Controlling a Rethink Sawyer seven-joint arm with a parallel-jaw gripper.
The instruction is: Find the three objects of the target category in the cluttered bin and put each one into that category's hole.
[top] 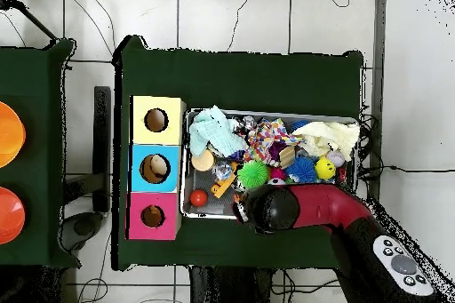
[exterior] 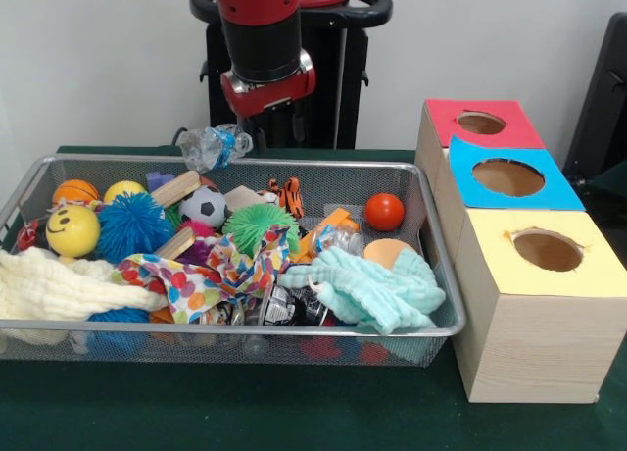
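Note:
The wire-mesh bin (exterior: 235, 327) is full of clutter. An orange plush with black tiger stripes (exterior: 286, 193) lies near its far wall, and shows beside the arm in the overhead view (top: 238, 210). I see no tan-brown plush. My gripper (exterior: 277, 118) hangs over the bin's far rim, above the tiger plush; the arm's head (top: 271, 211) covers it from above. A crumpled clear bottle (exterior: 216, 145) sits just left of it at the rim; I cannot tell if it is held. The red-ringed hole (exterior: 480, 123) (top: 153, 216) is in the wooden box to the right of the bin.
The blue-ringed hole (exterior: 507, 177) and yellow-ringed hole (exterior: 547, 250) sit in the same box row. The bin also holds a mint cloth (exterior: 372, 286), a cream cloth (exterior: 59, 289), a spotted cloth (exterior: 211, 273), fuzzy balls (exterior: 132, 225), a red ball (exterior: 384, 212) and a smiley ball (exterior: 72, 230).

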